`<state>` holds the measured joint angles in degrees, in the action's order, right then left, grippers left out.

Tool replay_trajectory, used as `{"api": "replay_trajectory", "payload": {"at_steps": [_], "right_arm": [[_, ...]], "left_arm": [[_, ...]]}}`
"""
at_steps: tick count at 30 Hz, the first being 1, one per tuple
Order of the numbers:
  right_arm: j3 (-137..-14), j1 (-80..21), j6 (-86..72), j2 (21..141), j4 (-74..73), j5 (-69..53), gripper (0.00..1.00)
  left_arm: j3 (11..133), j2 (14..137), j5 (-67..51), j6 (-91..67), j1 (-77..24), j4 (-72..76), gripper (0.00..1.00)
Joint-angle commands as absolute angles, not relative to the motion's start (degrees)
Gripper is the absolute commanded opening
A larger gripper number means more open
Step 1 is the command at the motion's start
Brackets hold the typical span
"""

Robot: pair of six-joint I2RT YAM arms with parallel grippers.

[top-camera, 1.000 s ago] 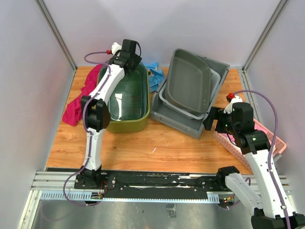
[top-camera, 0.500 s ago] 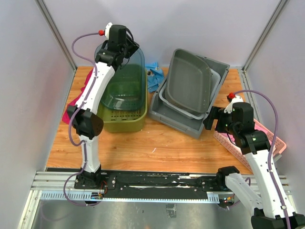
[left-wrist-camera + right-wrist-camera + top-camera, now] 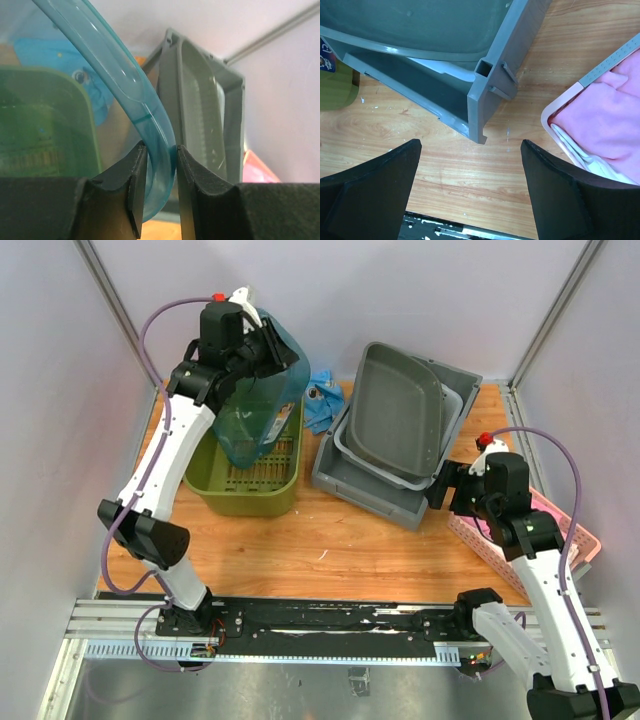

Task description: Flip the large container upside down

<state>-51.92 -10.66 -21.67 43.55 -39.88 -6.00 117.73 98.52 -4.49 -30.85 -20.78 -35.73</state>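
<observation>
Left gripper clenched on the rim of the translucent teal container, which hangs tilted in the air over the green basket at far left; right gripper spread wide, empty, above the near corner of the grey tubs.

Left gripper raised, pinching the container; right gripper low, spread wide.

The wooden table carries a grey bin stack. A green basket sits left of the stack, a pink basket right of it, and a blue cloth between the stack and the green basket.
</observation>
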Motion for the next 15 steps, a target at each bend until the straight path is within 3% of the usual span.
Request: {"api": "replay_trajectory", "payload": {"at_steps": [1, 8, 15], "right_arm": [[-51.66, -11.8, -22.75, 44.0, -38.15, -6.68, 0.83], [-53.06, -11.82, -25.08, 43.64, -33.71, -12.61, 0.83], [-47.55, -11.81, -33.34, 39.82, -14.58, -27.5, 0.83]], "left_arm": [[114.66, 92.49, -12.32, -21.37, -21.42, -32.34, 0.0], [108.06, 83.74, -18.14, -17.33, -21.54, -31.74, 0.0], [104.52, 77.21, -22.26, -18.89, -21.53, -30.31, 0.0]]}}
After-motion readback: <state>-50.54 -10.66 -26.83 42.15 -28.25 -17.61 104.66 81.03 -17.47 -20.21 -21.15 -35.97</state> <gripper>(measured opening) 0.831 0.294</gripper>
